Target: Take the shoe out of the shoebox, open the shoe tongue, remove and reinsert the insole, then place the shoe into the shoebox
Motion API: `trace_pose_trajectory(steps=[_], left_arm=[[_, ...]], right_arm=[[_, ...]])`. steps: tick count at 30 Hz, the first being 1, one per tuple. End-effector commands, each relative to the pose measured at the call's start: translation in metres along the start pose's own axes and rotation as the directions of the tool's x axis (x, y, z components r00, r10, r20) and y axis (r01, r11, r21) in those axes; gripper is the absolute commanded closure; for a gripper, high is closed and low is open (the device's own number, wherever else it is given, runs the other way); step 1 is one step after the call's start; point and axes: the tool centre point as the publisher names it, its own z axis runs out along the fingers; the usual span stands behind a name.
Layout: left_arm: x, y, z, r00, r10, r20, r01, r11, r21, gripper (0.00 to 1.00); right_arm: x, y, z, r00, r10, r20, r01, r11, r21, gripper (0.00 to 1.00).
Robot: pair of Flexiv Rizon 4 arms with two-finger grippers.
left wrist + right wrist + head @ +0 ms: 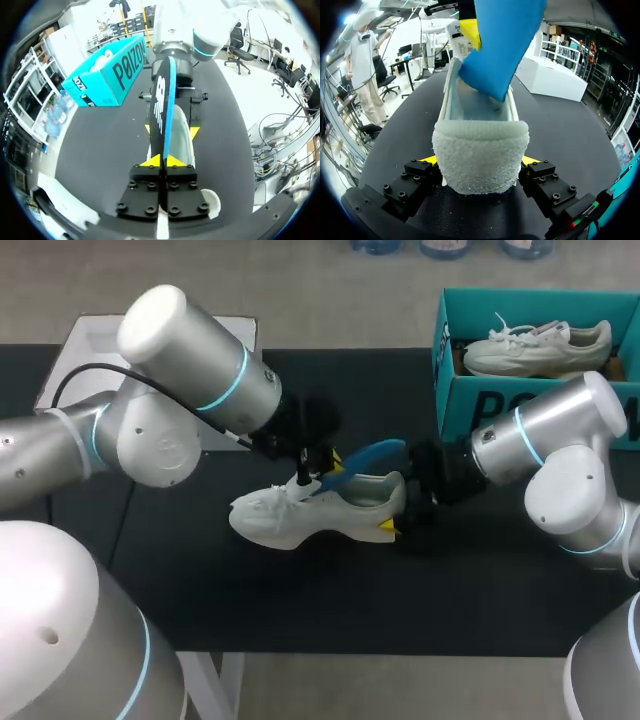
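Closest to the right wrist camera, the right gripper straddles the padded heel of the white knit sneaker. One yellow-tipped finger presses each flank, so it is clamped on the shoe and steadies it on the black table mat.

From that heel the sneaker's long axis runs straight away towards the left gripper, which hangs over the lace end with its tips pressed together. They pinch the blue foam insole by its side edge.

The insole lies along the same axis as the shoe. It slants up towards the heel, and its lower end dips into the shoe's mouth. My judgement is that the coming move turns on this alignment: the insole must travel along the shoe's length, and the left arm alone can drive it while the right only braces.

The right wrist view best shows the insole's end inside the opening. The left wrist view shows the insole edge-on, hiding that. The head view places the teal cardboard shoebox behind the right arm, with a second white sneaker inside.
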Motion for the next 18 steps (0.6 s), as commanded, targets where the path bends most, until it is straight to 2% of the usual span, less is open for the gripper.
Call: trace_pose_trajectory(steps=[1,10,12,13,18], left_arm=[[0.002,-0.016,-0.022,0.999,0.053,-0.002,-0.051,0.973,0.225,1.0],[0.001,-0.091,-0.066,0.974,0.221,0.044,-0.224,0.933,0.281,1.0],[0.002,-0.108,-0.073,0.969,0.246,0.037,-0.247,0.94,0.233,1.0],[0.002,-0.115,-0.075,0.965,0.261,0.034,-0.263,0.947,0.186,1.0],[0.002,-0.115,-0.075,0.965,0.261,0.034,-0.263,0.947,0.186,1.0]], right_arm=[[-0.001,-0.003,0.007,1.0,0.0,0.002,0.0,1.0,0.002,1.0],[-0.001,-0.003,0.007,1.0,0.0,0.002,0.0,1.0,0.002,1.0],[-0.001,-0.003,0.007,1.0,0.0,0.002,0.0,1.0,0.002,1.0],[-0.001,-0.003,0.007,1.0,0.0,0.002,0.0,1.0,0.002,1.0],[-0.001,-0.003,0.007,1.0,0.0,0.002,0.0,1.0,0.002,1.0]])
